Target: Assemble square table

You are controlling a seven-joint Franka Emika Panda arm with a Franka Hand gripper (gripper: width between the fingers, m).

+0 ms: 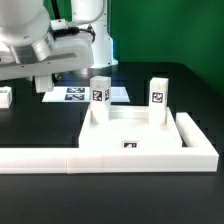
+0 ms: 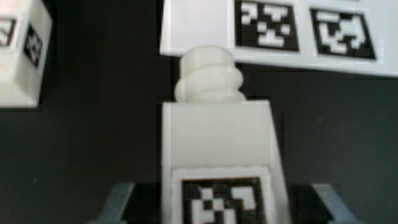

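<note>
My gripper [image 2: 221, 203] is clamped on a leg [image 2: 217, 130], a finger on each side. The leg's long axis runs straight out from my fingers, with its screw tip pointing at the marker board [image 2: 196, 30] just beyond.

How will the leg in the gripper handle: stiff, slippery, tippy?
The leg looks like a solid white plastic block, so probably rigid and light. Its smooth faces may slip between the fingers. With its rounded screw tip, it likely stands only on the flat end.
</note>
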